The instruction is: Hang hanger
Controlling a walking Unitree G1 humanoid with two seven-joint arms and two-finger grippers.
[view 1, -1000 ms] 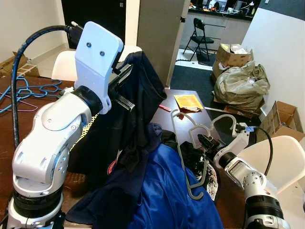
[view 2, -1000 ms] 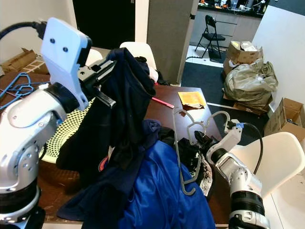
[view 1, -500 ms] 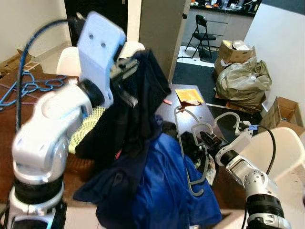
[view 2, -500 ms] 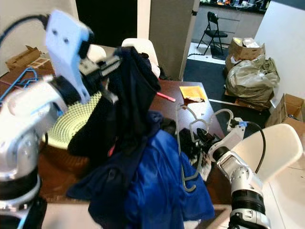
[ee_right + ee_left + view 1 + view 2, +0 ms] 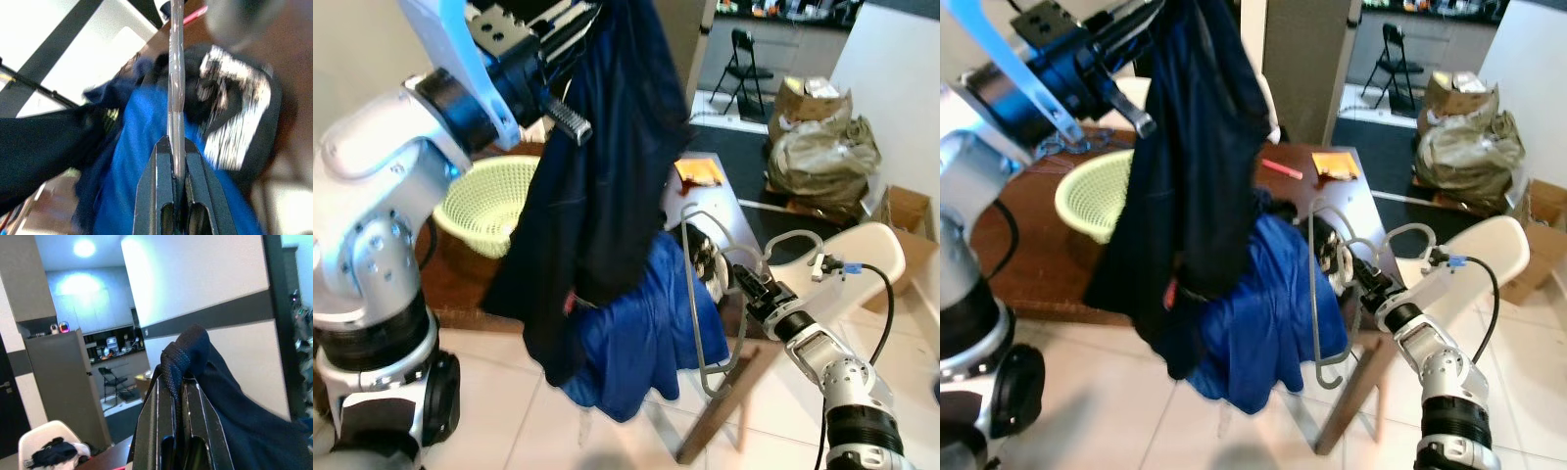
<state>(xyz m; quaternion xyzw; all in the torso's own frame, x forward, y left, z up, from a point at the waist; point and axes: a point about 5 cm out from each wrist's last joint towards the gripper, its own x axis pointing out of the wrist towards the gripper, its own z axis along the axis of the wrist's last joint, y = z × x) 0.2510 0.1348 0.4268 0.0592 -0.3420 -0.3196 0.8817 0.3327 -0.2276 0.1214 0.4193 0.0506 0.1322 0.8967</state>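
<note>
A dark navy garment (image 5: 607, 147) hangs free from my left gripper (image 5: 579, 14), which is raised high and shut on the top fold of the fabric (image 5: 177, 363). Its hem dangles below the table edge. A grey wire hanger (image 5: 689, 294) stands almost upright at the table's right end, hook (image 5: 717, 378) pointing right. My right gripper (image 5: 741, 281) is shut on the hanger's upper bar; the right wrist view shows the rod (image 5: 176, 73) pinched between the fingers. A bright blue garment (image 5: 646, 328) drapes over the table edge between the two.
A yellow-green basket (image 5: 494, 201) sits on the brown table (image 5: 1028, 255). A black-and-white cloth (image 5: 710, 257) lies by the hanger. A white chair (image 5: 852, 257) stands close behind my right arm. Boxes and a stuffed bag (image 5: 818, 157) are at the far right. Tiled floor (image 5: 519, 411) lies below.
The camera has pulled back and now shows the table edge and floor. My left gripper has lifted the navy garment off the pile so it hangs free. The right gripper keeps the hanger.
</note>
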